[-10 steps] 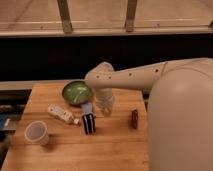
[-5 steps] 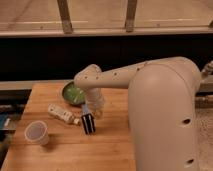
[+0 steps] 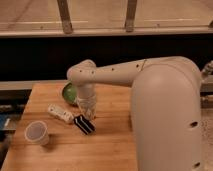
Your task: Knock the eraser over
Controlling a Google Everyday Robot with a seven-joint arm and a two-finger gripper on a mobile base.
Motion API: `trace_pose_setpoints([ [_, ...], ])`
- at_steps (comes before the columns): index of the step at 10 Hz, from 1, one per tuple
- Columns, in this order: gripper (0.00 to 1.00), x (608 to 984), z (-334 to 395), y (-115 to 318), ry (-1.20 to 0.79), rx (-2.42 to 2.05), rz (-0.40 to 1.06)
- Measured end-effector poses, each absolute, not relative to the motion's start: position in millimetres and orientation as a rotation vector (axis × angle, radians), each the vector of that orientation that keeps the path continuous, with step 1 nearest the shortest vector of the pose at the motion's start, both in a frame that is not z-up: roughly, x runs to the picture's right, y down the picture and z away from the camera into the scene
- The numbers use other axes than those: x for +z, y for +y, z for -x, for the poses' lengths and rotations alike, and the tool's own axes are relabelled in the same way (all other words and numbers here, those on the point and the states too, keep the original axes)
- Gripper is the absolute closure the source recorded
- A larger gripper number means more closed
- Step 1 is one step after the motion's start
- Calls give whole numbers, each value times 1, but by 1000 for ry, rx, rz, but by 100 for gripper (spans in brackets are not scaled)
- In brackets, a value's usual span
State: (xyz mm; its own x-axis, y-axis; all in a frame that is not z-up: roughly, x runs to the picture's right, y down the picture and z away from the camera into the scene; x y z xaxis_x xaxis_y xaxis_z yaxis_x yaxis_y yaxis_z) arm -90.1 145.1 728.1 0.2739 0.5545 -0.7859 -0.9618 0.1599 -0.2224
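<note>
The black, white-striped eraser lies tilted on the wooden table, well in from its edges, with bare wood open toward the front. The gripper hangs just above and behind it; whether it is wide or narrow cannot be told. A white tube lies just left, a white cup nearer the left edge, a green bowl behind.

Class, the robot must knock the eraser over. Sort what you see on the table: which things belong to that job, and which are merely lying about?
Part of the job:
- eraser, black with white stripes, near the table's middle
- gripper, just above and behind the eraser

Lying about:
- white cup, front left
- white tube, left of the eraser
- green bowl, behind the arm
</note>
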Motion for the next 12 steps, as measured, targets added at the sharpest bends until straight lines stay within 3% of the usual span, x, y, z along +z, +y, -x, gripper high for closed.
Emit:
trace_pose_setpoints([
  [4, 100, 709, 118, 157, 558, 1156, 909],
  [9, 100, 721, 82, 108, 530, 1322, 715],
  [12, 94, 736, 47, 81, 541, 1410, 650],
])
